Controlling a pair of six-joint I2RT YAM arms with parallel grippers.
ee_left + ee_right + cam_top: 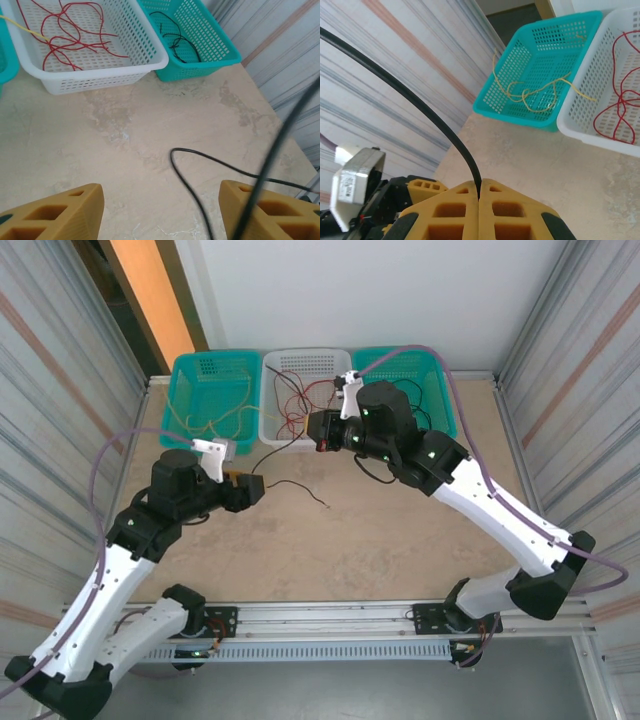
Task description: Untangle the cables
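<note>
Right gripper [479, 192] clamped on black cable [427, 111] before white basket [100, 82]. Left gripper [161, 200] released, jaws apart. Red cables [70, 35] inside the basket. Yellow cables [530, 92] in the teal basket [492, 107] to its left.

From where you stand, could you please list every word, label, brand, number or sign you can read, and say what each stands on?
None can be read.
Label on the white box on the left arm's wrist: dark print, too small and blurred to read.
No lettering shows on the white basket or the table.
</note>
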